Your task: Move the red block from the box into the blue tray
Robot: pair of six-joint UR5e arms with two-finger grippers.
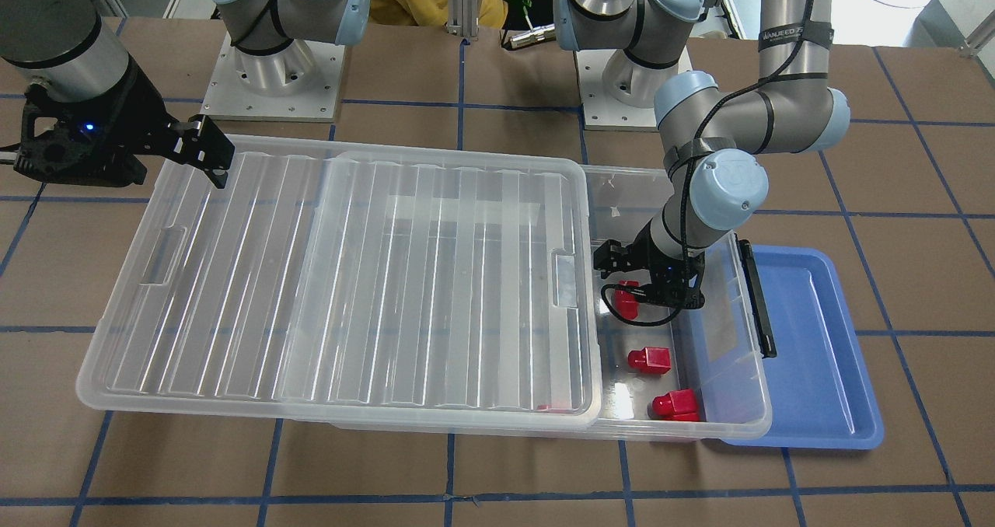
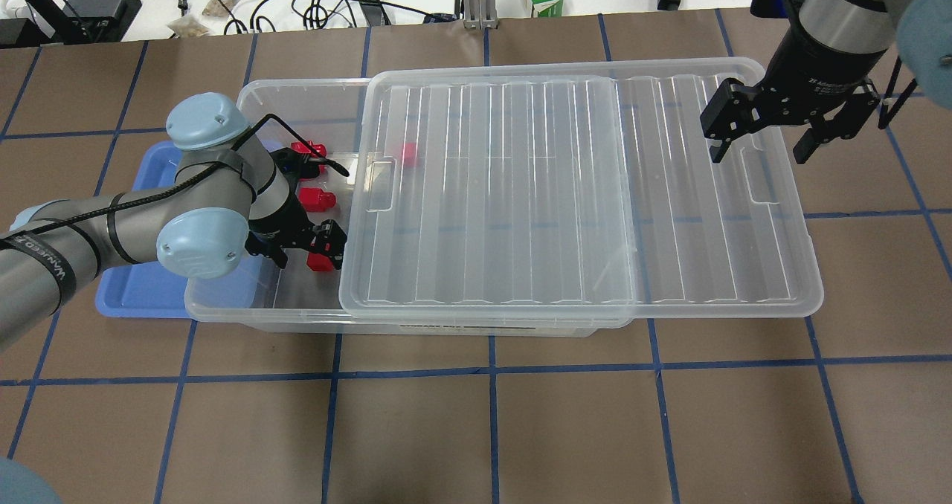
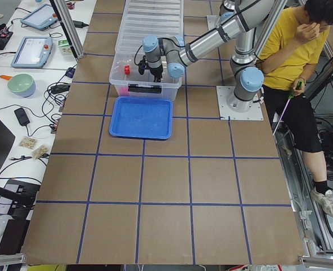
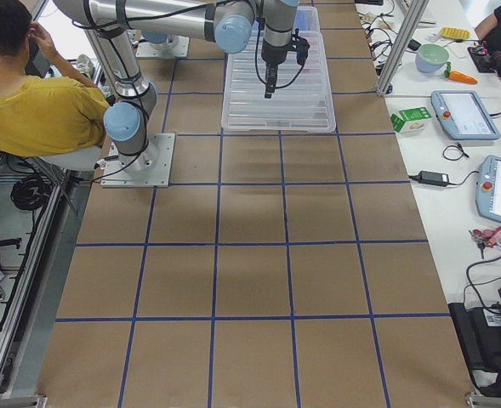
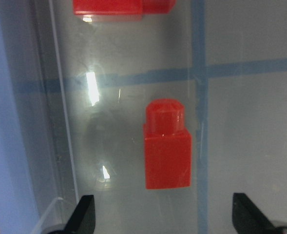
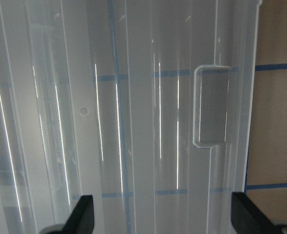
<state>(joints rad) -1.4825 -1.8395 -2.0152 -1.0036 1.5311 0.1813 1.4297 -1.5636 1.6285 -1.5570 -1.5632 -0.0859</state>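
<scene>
The box [image 2: 223,307] is a clear bin whose ribbed lid [image 2: 558,192] is slid toward my right side, which leaves its left end uncovered. Three red blocks lie in that uncovered end, and a fourth [image 2: 408,154] shows through the lid. My left gripper [image 2: 306,250] is inside the box, open, with its fingertips on either side of one red block [image 5: 166,146], just above it. That block also shows in the front view [image 1: 624,301]. The blue tray [image 2: 141,296] lies beside the box's left end. My right gripper [image 2: 760,143] is open and empty above the lid's right end.
Two more red blocks [image 1: 650,360] [image 1: 675,405] lie past the gripper toward the box's far wall. The black latch [image 1: 758,298] hangs on the box's short end, next to the tray. A person in yellow [image 3: 293,51] sits behind the robot bases.
</scene>
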